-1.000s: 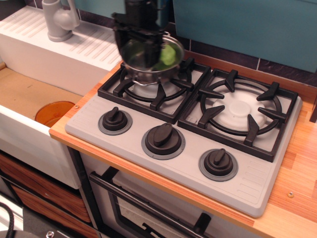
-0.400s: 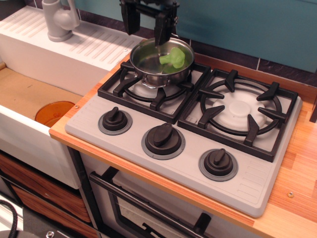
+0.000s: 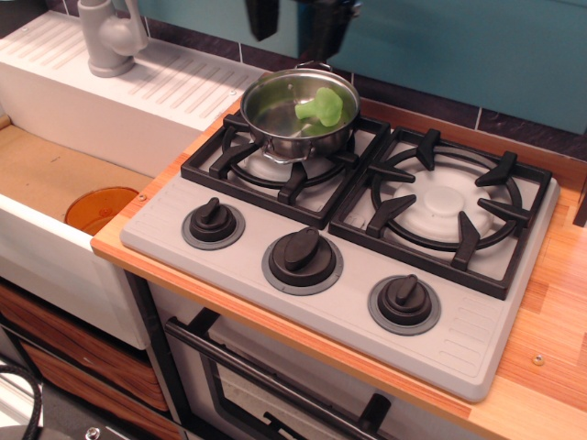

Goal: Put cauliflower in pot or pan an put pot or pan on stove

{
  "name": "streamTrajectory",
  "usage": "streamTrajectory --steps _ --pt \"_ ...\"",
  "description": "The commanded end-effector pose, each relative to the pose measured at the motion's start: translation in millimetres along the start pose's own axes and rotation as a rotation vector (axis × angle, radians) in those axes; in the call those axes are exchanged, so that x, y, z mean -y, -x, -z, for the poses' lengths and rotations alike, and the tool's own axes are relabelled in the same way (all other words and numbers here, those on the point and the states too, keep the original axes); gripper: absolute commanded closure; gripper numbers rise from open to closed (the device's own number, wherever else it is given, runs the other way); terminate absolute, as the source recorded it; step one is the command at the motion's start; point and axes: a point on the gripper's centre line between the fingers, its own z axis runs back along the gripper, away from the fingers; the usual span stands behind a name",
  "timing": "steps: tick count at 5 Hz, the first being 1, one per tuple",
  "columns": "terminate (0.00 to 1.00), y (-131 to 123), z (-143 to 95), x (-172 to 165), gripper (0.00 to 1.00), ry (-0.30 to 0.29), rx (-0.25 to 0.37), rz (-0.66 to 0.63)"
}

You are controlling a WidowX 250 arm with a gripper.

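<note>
Teal wall behind, your hand [image 3: 292, 20] hangs open above the pot [image 3: 298, 115], which holds the cauliflower [image 3: 320, 105] on the stove's [image 3: 344, 275] far-left grate; descending could clip its rim and tip it.

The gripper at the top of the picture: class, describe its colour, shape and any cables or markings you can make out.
Only the lower tips of the gripper show: two black, blocky fingers, the right one wider and tapering downward. The rest is cut off by the frame. No cables or markings are visible.
</note>
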Motion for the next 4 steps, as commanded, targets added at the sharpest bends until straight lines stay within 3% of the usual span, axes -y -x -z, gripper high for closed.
streamTrajectory --steps 1,3,4 --pt "0.0 0.0 -36.9 58.3 0.0 -0.002 0.07 -0.03" --pt "0.0 -11.9 -25.7 88.3 0.0 0.069 0.076 -0.021" --pt "1.0 -18.0 -22.3 86.6 0.0 0.081 0.079 -0.018"
